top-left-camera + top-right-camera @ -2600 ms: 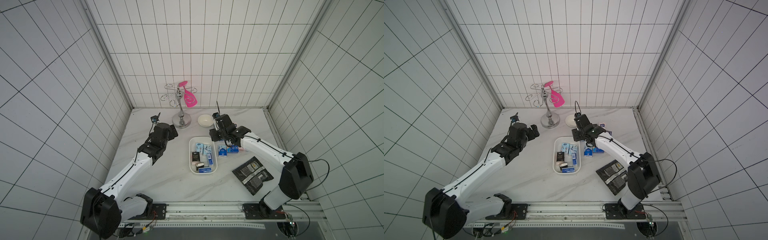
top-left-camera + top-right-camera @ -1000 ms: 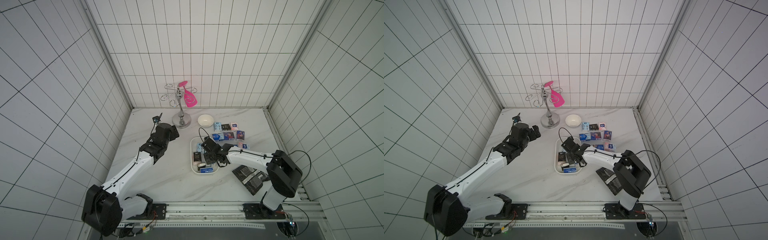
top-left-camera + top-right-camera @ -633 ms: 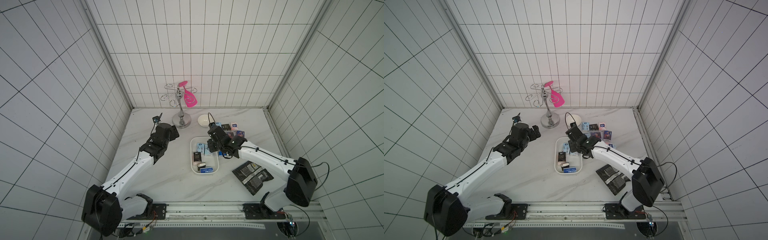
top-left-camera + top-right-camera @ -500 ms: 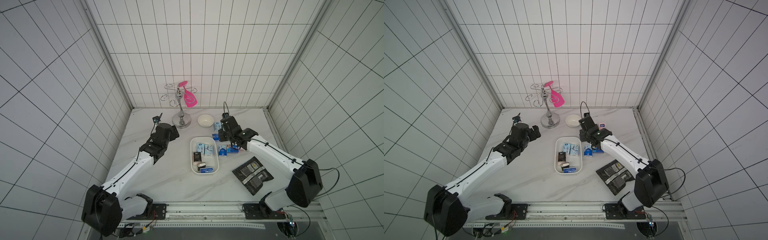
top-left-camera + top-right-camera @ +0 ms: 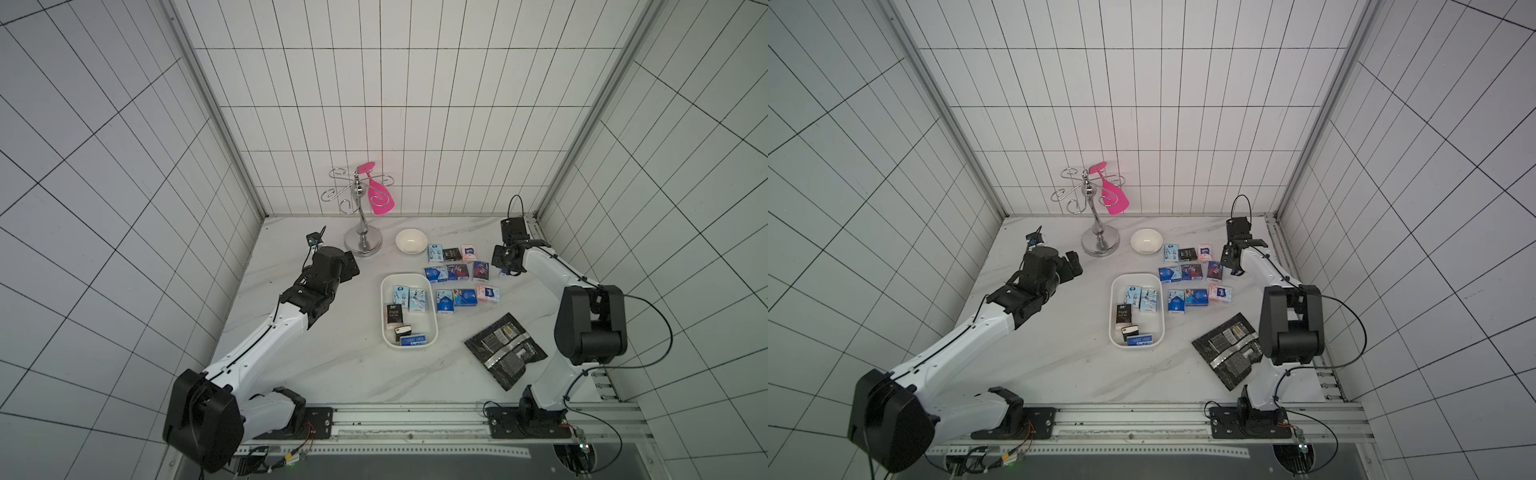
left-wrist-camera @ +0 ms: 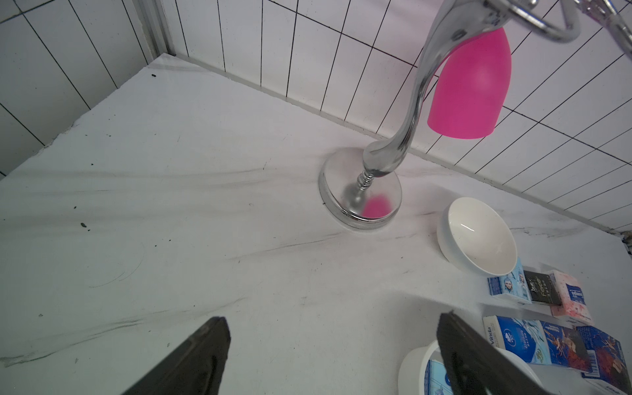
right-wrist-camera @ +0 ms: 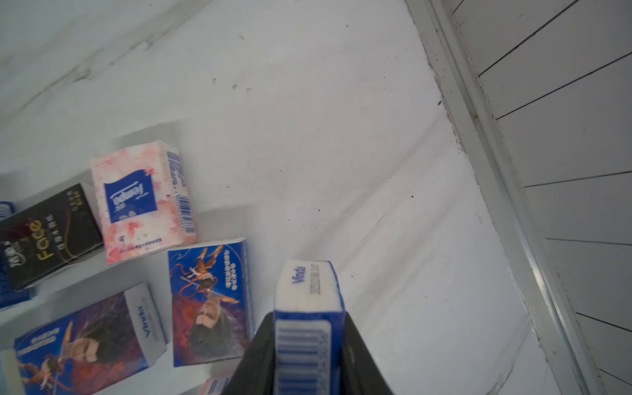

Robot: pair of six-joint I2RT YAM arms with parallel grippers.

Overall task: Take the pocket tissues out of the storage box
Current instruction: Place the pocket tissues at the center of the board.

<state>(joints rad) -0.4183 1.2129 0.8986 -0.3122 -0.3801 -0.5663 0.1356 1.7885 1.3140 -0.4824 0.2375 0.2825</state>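
Several pocket tissues [image 5: 417, 299] lie in the white storage box [image 5: 424, 324], others outside.

The white marbled counter [image 5: 316, 365] is carrying the storage box [image 5: 408, 274] near its middle. Just beside the box, on its right, loose pocket tissues [image 5: 458, 272] are lying flat in three short rows. A white bowl [image 5: 411, 241] and a chrome stand [image 5: 363, 245] are sitting by the back wall. A black foil pouch is lying nearer the front.

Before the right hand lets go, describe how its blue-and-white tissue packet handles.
Probably soft: the blue-and-white tissue packet looks puffy at its white end. Held on edge in the right hand, it may tip flat once released.
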